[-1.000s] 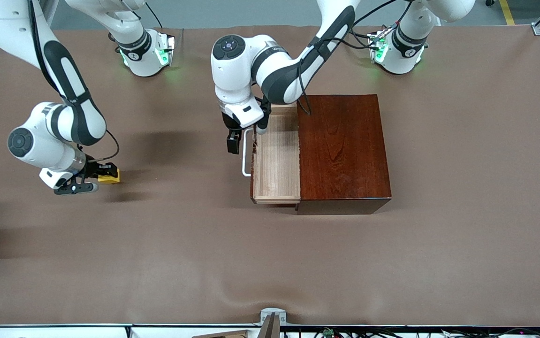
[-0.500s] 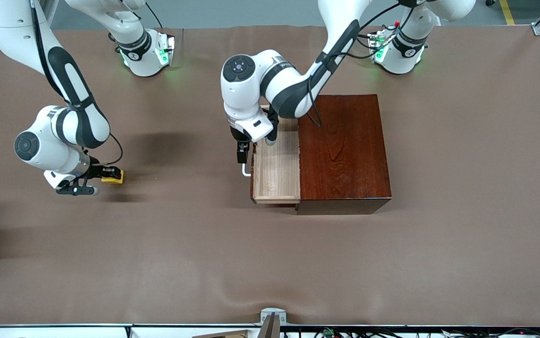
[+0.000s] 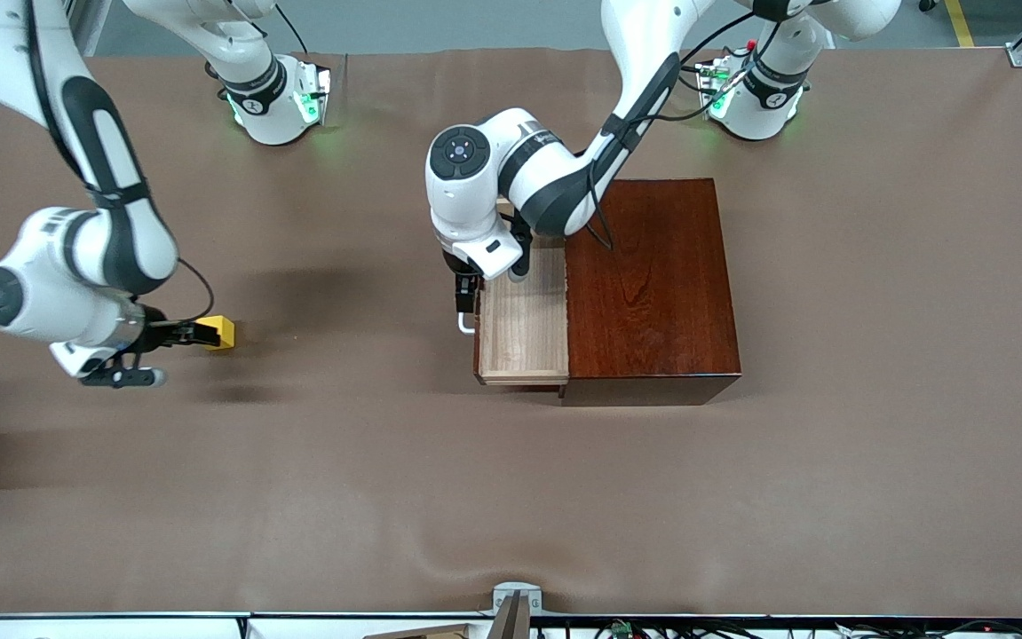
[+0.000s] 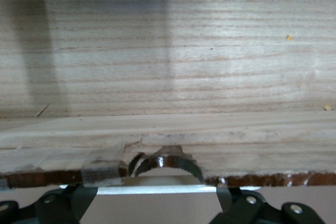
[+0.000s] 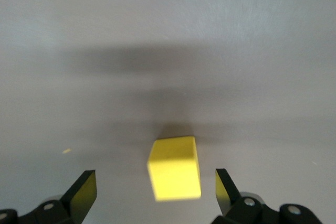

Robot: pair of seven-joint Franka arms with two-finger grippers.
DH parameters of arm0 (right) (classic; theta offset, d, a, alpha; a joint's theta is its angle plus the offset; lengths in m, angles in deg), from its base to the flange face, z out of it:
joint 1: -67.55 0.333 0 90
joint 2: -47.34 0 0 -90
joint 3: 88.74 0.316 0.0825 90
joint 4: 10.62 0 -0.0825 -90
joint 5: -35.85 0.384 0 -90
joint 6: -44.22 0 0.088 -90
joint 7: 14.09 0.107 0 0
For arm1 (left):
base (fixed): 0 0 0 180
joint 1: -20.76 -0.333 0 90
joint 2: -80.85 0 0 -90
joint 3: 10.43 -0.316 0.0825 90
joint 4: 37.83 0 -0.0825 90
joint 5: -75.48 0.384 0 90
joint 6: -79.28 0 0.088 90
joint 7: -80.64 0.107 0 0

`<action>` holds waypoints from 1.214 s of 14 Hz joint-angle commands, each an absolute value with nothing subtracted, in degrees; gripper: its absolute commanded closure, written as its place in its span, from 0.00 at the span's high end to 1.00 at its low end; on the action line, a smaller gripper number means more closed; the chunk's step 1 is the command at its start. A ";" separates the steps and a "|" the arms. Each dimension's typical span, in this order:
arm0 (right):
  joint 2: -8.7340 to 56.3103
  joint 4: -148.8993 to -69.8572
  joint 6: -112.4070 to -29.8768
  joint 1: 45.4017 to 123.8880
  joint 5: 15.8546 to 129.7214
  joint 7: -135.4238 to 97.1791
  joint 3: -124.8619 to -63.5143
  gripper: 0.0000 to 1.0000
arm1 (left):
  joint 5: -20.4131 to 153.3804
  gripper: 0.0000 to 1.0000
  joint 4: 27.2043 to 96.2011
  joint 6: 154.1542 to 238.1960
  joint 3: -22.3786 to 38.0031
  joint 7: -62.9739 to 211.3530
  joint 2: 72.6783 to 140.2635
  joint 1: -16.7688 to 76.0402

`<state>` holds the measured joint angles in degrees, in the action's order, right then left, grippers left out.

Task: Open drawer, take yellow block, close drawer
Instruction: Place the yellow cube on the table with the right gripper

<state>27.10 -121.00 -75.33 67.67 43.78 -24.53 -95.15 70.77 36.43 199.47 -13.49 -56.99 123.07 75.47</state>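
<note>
Block: yellow block point(image 5: 175, 168) on table | below parted right fingers point(image 5: 83, 191), untouched

Colours on the brown cloth-covered table point(image 3: 741, 497)

Bright yellow small cube point(image 3: 223, 332); glossy reddish-brown grained wooden box point(image 3: 648, 284); pale striped-grain wooden drawer point(image 3: 524, 324) with white bar handle point(image 3: 464, 325); white-and-black arms.

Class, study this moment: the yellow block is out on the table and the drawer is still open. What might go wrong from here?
1. The right gripper has open fingers above the yellow block on the table; coming down crookedly could knock it.
2. The left gripper sits at the white handle of the open drawer; an off-centre push might jam it.
3. A hard push could slide the whole box.
</note>
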 commanded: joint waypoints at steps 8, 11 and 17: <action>31.50 -96.23 -49.76 67.11 41.13 -24.11 -94.89 1.00 | 74.32 1.00 35.03 191.96 -14.64 -54.01 123.13 75.08; 37.48 -96.31 -45.54 67.54 40.34 -17.64 -94.28 1.00 | 77.93 1.00 35.12 189.76 -14.64 -54.10 122.95 75.08; 45.57 -97.36 -42.53 70.53 36.91 -12.07 -94.36 1.00 | 80.13 1.00 35.12 186.60 -14.91 -54.36 122.77 75.08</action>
